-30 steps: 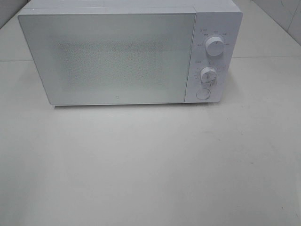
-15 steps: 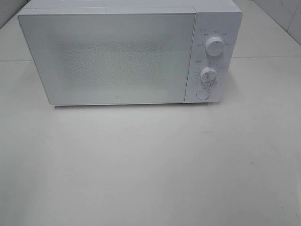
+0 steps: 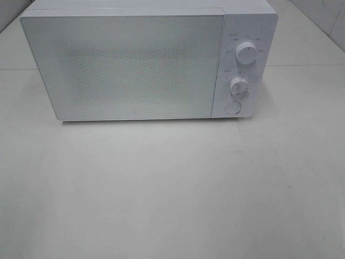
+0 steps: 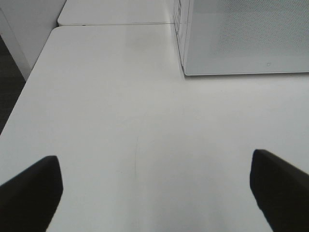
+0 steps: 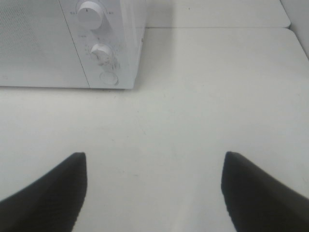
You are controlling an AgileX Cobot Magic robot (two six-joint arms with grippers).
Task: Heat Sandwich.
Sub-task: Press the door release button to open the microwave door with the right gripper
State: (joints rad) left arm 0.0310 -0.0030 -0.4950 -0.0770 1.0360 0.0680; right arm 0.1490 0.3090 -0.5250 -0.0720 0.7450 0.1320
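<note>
A white microwave (image 3: 140, 65) stands at the back of the table with its door shut; its two knobs and round button (image 3: 233, 107) are on the right panel. The sandwich is out of view in every frame. My left gripper (image 4: 154, 188) hovers open over bare table, off the microwave's (image 4: 241, 38) left front corner, with nothing between its dark fingers (image 4: 34, 193). My right gripper (image 5: 154, 188) is open too, empty, in front of the microwave's (image 5: 72, 43) control panel side. Neither arm appears in the high view.
The table (image 3: 172, 189) is white and bare in front of the microwave. Its left edge (image 4: 29, 92) drops off to a dark floor. A seam between tabletops (image 5: 217, 27) runs behind the right side.
</note>
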